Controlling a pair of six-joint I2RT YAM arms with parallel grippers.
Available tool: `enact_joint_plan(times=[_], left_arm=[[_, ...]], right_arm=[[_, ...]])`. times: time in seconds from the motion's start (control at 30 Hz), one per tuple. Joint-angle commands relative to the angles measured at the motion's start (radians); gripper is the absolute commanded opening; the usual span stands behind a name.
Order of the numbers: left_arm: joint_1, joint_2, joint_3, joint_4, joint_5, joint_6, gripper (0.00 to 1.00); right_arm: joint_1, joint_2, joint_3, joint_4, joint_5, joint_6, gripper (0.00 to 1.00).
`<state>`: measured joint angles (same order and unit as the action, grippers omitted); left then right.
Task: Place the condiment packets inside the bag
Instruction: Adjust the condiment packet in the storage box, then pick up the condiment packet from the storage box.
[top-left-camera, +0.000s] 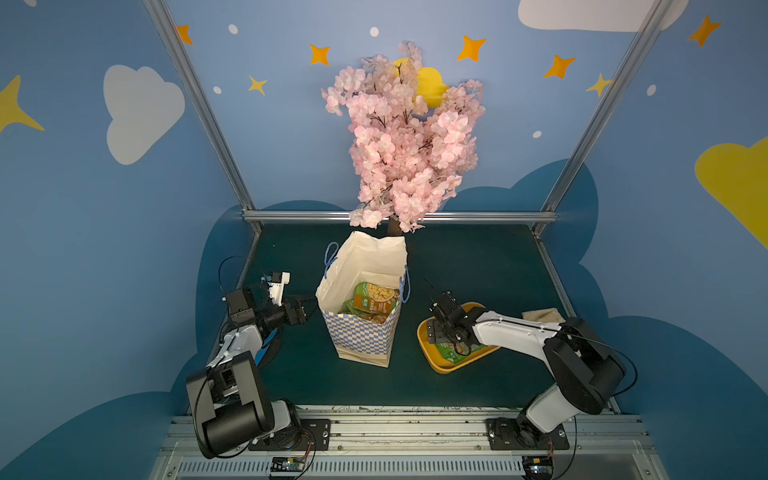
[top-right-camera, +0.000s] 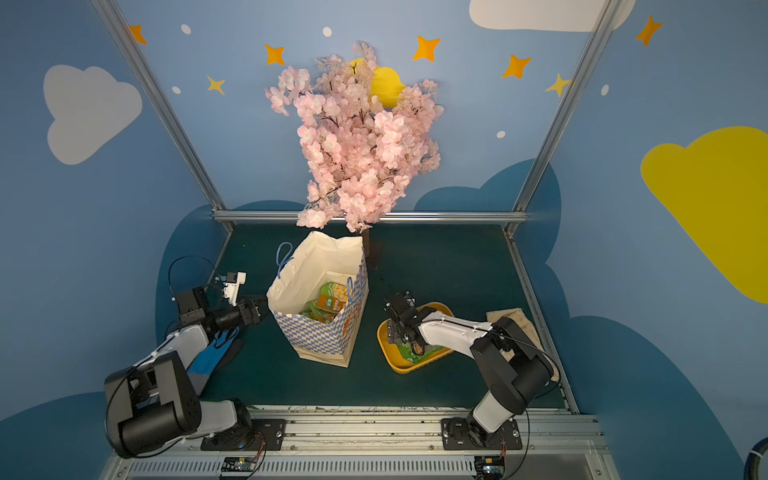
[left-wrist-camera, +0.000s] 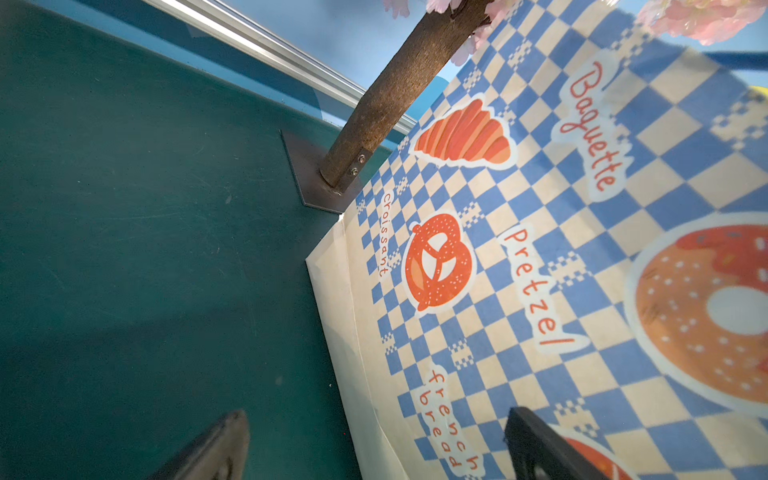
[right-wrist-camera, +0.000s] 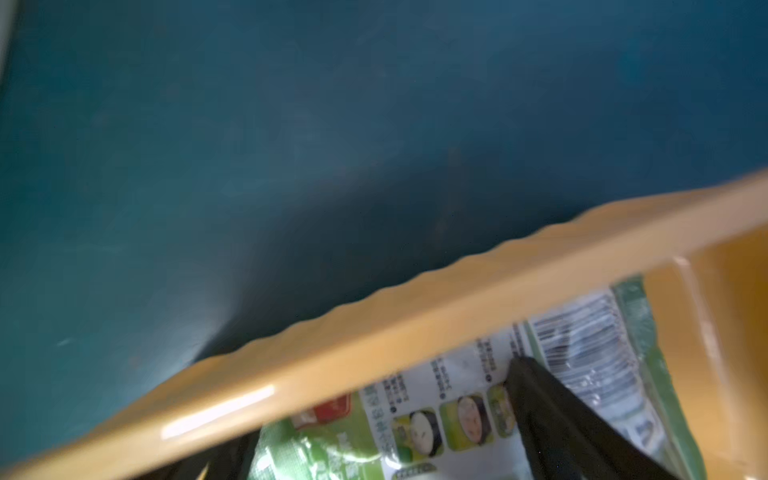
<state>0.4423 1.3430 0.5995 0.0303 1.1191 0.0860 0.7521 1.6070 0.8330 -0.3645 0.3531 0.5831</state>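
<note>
The bag (top-left-camera: 361, 332) (top-right-camera: 320, 332) stands open mid-table, checkered outside and cream inside. Several green condiment packets (top-left-camera: 372, 301) (top-right-camera: 330, 301) lie in it. Another green packet (top-left-camera: 453, 353) (top-right-camera: 411, 351) (right-wrist-camera: 415, 415) rests in the yellow tray (top-left-camera: 440, 368) (top-right-camera: 399, 365) (right-wrist-camera: 415, 307). My right gripper (top-left-camera: 438, 332) (top-right-camera: 395, 330) (right-wrist-camera: 374, 440) hangs over this packet, open, a finger on each side of it; that wrist view is blurred. My left gripper (top-left-camera: 305, 311) (top-right-camera: 262, 309) (left-wrist-camera: 374, 449) is open beside the bag's left wall (left-wrist-camera: 540, 249), holding nothing.
A pink blossom tree rises behind the bag, its trunk (top-left-camera: 395, 226) (left-wrist-camera: 395, 95) bolted to a plate on the table. A beige cloth (top-left-camera: 544, 313) (top-right-camera: 511, 316) lies at the right edge behind my right arm. A blue object (top-right-camera: 208, 361) lies under my left arm.
</note>
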Motion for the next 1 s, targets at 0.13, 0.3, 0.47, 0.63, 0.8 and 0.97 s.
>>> enact_joint_plan(times=[0.13, 0.3, 0.47, 0.63, 0.8, 0.97], left_arm=[[0.002, 0.029, 0.009, -0.009, 0.022, 0.023, 1.0], [0.002, 0.049, 0.015, -0.009, 0.028, 0.021, 1.0], [0.0, 0.04, 0.01, -0.005, 0.028, 0.027, 1.0], [0.0, 0.05, 0.012, -0.003, 0.027, 0.027, 1.0], [0.0, 0.06, 0.017, -0.005, 0.024, 0.026, 1.0], [0.0, 0.053, 0.016, -0.009, 0.024, 0.027, 1.0]], right_arm=[[-0.067, -0.081, 0.007, -0.15, 0.158, -0.017, 0.9], [-0.057, -0.148, 0.041, -0.208, 0.18, -0.03, 0.88], [0.005, -0.175, 0.056, -0.204, 0.14, -0.027, 0.91], [0.065, -0.122, 0.05, -0.157, 0.076, -0.054, 0.93], [0.098, -0.035, 0.073, -0.152, 0.049, -0.092, 0.92], [0.107, 0.033, 0.081, -0.148, 0.078, -0.094, 0.91]])
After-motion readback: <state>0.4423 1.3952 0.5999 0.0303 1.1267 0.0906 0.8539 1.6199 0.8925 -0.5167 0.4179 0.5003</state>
